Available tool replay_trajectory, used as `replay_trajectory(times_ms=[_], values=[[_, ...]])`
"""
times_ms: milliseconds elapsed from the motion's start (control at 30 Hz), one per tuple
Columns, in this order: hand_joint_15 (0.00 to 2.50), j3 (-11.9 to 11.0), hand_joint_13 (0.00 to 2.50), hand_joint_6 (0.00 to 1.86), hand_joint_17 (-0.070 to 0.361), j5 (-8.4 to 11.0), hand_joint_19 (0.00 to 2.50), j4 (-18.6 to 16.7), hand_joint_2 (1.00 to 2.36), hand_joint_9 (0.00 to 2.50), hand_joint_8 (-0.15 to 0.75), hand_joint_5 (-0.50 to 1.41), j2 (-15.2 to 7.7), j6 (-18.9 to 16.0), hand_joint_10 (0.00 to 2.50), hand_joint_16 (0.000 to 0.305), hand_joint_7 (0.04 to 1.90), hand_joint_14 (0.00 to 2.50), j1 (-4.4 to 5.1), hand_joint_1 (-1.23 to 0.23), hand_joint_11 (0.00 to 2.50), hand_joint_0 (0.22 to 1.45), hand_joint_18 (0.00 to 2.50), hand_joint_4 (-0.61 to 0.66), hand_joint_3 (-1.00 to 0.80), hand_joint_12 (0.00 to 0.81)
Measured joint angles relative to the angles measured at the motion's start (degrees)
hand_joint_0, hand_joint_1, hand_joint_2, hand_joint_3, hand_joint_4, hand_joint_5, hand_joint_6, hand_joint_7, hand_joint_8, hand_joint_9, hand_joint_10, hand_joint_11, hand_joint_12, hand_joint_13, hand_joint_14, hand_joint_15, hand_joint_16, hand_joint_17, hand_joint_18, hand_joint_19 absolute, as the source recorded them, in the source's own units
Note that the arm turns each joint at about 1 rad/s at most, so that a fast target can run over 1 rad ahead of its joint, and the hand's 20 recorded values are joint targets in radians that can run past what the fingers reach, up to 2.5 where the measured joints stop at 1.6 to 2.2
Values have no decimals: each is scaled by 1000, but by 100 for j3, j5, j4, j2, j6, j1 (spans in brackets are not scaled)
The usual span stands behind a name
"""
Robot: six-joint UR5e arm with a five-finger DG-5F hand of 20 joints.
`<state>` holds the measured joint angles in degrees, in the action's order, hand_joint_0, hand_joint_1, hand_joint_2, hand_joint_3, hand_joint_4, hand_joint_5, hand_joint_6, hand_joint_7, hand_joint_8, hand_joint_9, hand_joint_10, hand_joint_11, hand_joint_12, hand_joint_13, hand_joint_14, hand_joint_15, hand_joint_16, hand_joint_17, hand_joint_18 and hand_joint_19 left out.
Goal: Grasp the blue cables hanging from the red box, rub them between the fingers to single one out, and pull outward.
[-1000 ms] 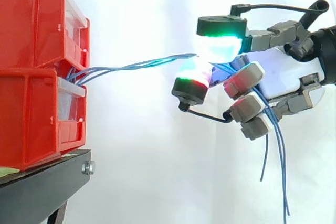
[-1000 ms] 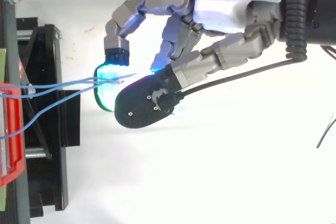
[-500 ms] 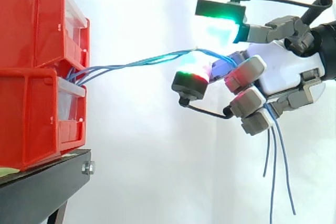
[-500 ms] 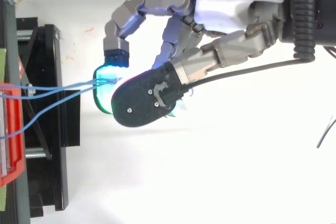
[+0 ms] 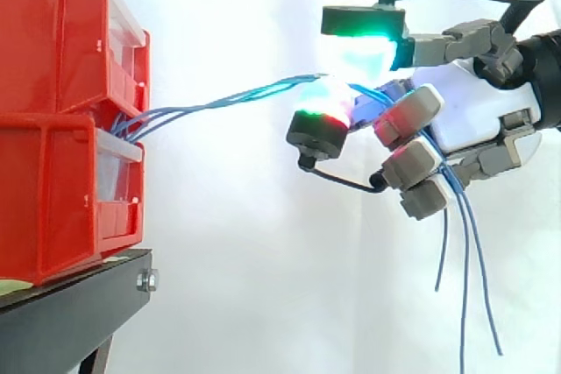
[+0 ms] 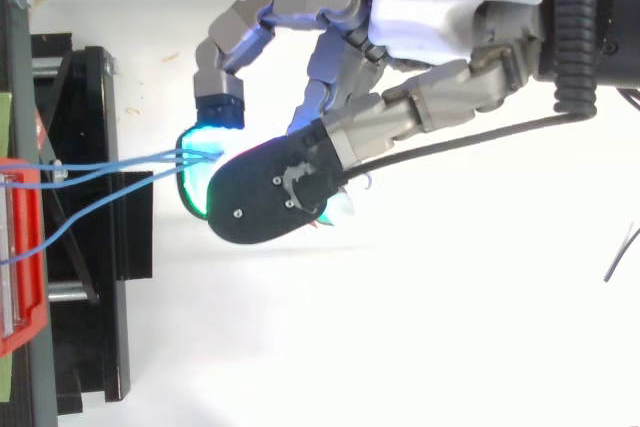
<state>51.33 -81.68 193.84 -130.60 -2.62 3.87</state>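
Several blue cables (image 5: 219, 104) are pinched in the curled hand (image 5: 473, 116); strands run approx. level across to the red box (image 5: 53, 181), so pull-out is judged directly away from it.

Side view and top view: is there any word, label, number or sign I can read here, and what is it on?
None: no readable text in either view.
Red bins: plain, no label.
Black stand: no markings.
Hand, pinching the blue cables: no legible print.
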Motion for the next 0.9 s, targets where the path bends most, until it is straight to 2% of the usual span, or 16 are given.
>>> replay_trajectory(times_ms=[200, 333, 400, 533, 667, 900], values=[[834, 0, 1135, 911, 119, 3, 844, 7, 1014, 1278, 290, -160, 0, -1, 26, 53, 1023, 31, -3, -899, 1104, 718, 955, -27, -287, 366], [829, -3, 1120, 905, 118, 3, 834, 19, 1000, 1255, 292, -161, 2, -1, 24, 52, 937, 31, -7, -882, 1092, 749, 943, 6, -495, 365], [833, -9, 1119, 897, 118, 3, 832, 21, 1000, 1255, 289, -161, 1, -3, 25, 52, 932, 30, -7, -881, 1084, 740, 941, 36, -500, 366], [837, -19, 1132, 889, 117, 3, 846, 28, 1000, 1296, 291, -144, 3, -2, 25, 52, 971, 31, -7, -840, 1093, 658, 936, 88, -500, 365], [849, -24, 1161, 887, 122, 2, 878, 22, 1000, 1333, 300, -136, 1, -1, 24, 54, 958, 28, -5, -718, 1086, 538, 951, 72, -500, 375], [847, -30, 1180, 875, 131, -5, 882, -1, 1000, 1361, 314, -135, 0, -1, 23, 58, 915, 26, -6, -585, 1078, 495, 973, 71, -500, 397]])
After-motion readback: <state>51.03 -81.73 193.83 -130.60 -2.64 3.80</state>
